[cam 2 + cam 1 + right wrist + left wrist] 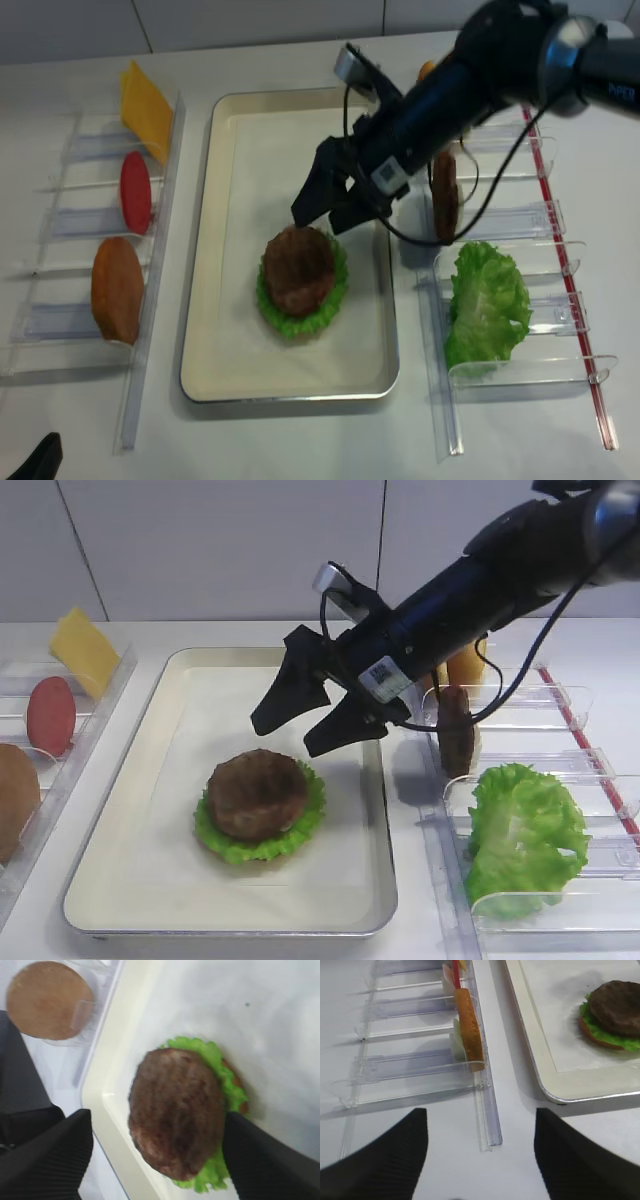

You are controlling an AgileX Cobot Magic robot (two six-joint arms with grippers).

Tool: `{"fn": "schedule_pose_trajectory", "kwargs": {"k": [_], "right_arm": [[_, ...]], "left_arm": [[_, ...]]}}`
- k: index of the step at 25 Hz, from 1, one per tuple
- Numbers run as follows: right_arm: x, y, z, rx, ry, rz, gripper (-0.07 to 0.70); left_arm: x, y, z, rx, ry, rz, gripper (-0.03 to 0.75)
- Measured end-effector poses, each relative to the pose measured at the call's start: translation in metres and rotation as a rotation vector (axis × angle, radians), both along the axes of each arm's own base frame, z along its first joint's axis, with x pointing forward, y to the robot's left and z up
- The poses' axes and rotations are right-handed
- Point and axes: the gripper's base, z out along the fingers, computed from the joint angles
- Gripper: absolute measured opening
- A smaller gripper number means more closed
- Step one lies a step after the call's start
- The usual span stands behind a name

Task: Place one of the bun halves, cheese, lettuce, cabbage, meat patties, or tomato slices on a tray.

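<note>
Hovering right gripper [318, 705] spread above patty [257, 794], lettuce [300, 825], tray [130, 790]

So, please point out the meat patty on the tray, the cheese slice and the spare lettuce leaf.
meat patty [258, 793], exterior high view, top centre.
cheese slice [84, 650], exterior high view, flat face.
spare lettuce leaf [522, 832], exterior high view, middle.

The tray [150, 750] has a cream, slightly glossy enamel-like wall with a bright metal rim and a matt white paper liner. The meat patty [258, 793] looks coarse and grainy with a faint sheen; the lettuce [524, 835] beside it is frilly and waxy. The racks [510, 375] are clear glossy plastic. The right end effector [315, 712] fingers [50, 1160] are matt black with fine ribbing. The table [520, 1160] is smooth, matt white.
</note>
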Motion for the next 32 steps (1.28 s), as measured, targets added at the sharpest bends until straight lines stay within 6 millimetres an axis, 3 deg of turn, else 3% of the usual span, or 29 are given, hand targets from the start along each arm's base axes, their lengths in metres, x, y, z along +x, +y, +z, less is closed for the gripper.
{"fn": "schedule_pose_trajectory", "kwargs": {"k": [9, 17, 24, 29, 32], "right_arm": [[0.013, -0.004, 0.029, -0.157, -0.054, 0.078, 0.552], [0.022, -0.018, 0.077, -0.329, -0.235, 0.059, 0.552], [0.005, -0.05, 0.127, -0.574, -0.47, 0.062, 0.552], [-0.009, -0.078, 0.159, -0.772, -0.574, -0.049, 0.552], [-0.022, -0.087, 0.18, -0.781, -0.613, -0.116, 0.552]], "left_arm": [[0.0, 0.0, 0.0, 0.0, 0.0, 0.0, 0.43], [0.0, 0.0, 0.0, 0.0, 0.0, 0.0, 0.43], [0.0, 0.0, 0.0, 0.0, 0.0, 0.0, 0.429], [0.0, 0.0, 0.0, 0.0, 0.0, 0.0, 0.429], [0.0, 0.0, 0.0, 0.0, 0.0, 0.0, 0.429]]}}
